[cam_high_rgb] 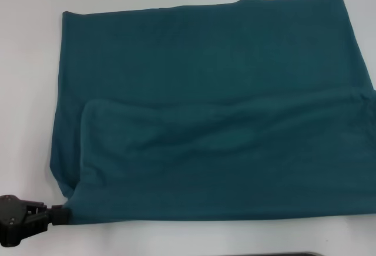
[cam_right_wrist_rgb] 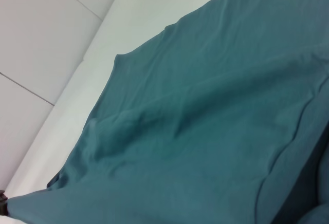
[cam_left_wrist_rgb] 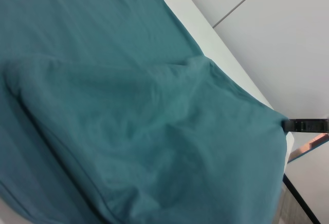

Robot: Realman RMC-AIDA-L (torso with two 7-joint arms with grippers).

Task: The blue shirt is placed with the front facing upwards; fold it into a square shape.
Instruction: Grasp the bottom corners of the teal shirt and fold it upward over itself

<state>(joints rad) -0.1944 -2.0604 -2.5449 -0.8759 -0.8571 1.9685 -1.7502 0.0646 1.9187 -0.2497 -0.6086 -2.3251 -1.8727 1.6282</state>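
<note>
The blue shirt (cam_high_rgb: 205, 91) lies on the white table as a wide plain teal rectangle with no lettering showing. A near layer is folded over it, its rounded edge running across the middle. My left gripper (cam_high_rgb: 60, 214) is at the shirt's near left corner, shut on the cloth, which draws to a point there. The right wrist view shows the same corner (cam_right_wrist_rgb: 15, 203) from across the shirt (cam_right_wrist_rgb: 205, 106). My right gripper (cam_left_wrist_rgb: 288, 125) is outside the head view. In the left wrist view it appears as a black bar with the near right corner of the shirt (cam_left_wrist_rgb: 128, 106) pinched in it.
Bare white table (cam_high_rgb: 29, 62) surrounds the shirt on the left, back and front. A dark strip (cam_high_rgb: 288, 254) shows at the very front edge. Pale floor tiles (cam_left_wrist_rgb: 288, 39) lie beyond the table edge in the wrist views.
</note>
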